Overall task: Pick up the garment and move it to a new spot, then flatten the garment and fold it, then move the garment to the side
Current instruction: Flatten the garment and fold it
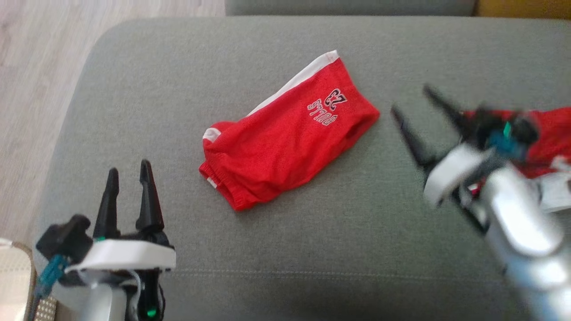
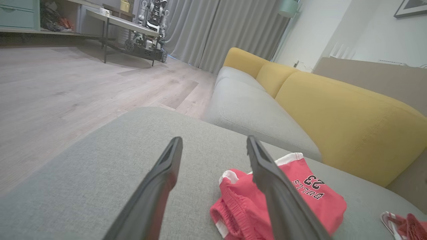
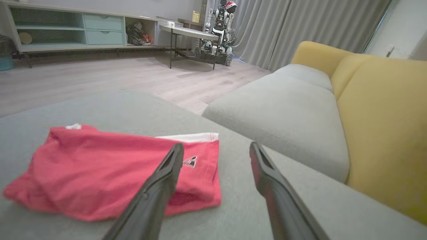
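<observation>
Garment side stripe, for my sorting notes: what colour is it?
White stripe on the red garment; best in head view.

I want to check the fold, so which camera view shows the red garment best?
The head view: the whole garment lies uncovered on the grey cushion, lettering readable. In the left wrist view a dark finger crosses it and the frame cuts it. The right wrist view shows it at a low angle, lettering partly hidden.

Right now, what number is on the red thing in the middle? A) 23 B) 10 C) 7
A: the garment shows 23 printed in black and white, upside down in the head view.
</observation>
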`<state>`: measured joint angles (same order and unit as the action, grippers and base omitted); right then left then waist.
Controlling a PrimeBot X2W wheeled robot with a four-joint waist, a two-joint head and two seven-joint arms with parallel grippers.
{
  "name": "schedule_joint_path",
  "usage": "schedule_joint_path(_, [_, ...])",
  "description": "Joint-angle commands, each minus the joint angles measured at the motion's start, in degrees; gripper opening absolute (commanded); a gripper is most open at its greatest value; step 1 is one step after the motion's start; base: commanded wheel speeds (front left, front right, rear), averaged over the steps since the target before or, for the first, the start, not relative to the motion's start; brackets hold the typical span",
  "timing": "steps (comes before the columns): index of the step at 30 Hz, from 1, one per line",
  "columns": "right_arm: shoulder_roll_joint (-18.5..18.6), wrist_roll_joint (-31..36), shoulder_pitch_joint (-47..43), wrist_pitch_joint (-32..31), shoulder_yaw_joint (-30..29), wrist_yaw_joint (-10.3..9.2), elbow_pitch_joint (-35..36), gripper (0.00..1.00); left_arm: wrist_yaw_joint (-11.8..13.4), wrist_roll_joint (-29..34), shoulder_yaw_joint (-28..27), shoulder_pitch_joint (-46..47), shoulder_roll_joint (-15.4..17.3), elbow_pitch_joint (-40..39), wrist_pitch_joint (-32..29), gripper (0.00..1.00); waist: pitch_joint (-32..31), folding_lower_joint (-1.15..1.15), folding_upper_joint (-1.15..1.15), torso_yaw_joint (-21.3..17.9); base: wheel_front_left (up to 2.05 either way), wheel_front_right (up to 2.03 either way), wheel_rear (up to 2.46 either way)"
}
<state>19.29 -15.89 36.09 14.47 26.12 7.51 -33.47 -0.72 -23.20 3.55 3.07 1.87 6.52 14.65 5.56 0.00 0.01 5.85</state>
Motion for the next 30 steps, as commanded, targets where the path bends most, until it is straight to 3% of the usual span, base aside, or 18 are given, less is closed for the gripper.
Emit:
schedule_joint_path(1, [-2.58,3.41,-5.37,0.51,-3.35,-0.02,4.76,1.00,1.35,0.51,-1.10,-0.36,1.01,-3.50,0.35,1.00,-1.40,0.00,-0.01,-1.02,0.00,0.00,0.00])
schedule_joint_path(7, [-7.84,10.92,-16.60,0.52,-10.97,-0.02,11.77,1.00,3.23,2.28,0.35,-4.23,1.01,-5.33,0.35,1.00,-2.40,0.00,-0.01,-1.69,0.00,0.00,0.00])
schedule_joint_path(19, [-12.94,16.93,-22.38,-0.81,-17.11,-0.02,16.38,1.00,3.23,2.90,2.06,-5.12,1.01,-4.81,0.35,1.00,-2.00,0.00,-0.01,-1.64,0.00,0.00,0.00])
schedule_joint_path(23, [-14.63,13.68,-22.09,-3.24,-19.75,-0.02,15.95,1.00,2.78,2.96,2.26,-4.07,1.01,-4.51,0.35,1.00,-0.80,0.00,-0.01,-0.63,0.00,0.00,0.00])
schedule_joint_path(30, [-16.30,-2.60,-17.61,-10.59,-25.11,-0.02,10.84,1.00,2.57,2.37,4.52,-2.24,1.01,-4.27,0.35,1.00,3.14,0.00,-0.01,3.43,0.00,0.00,0.00])
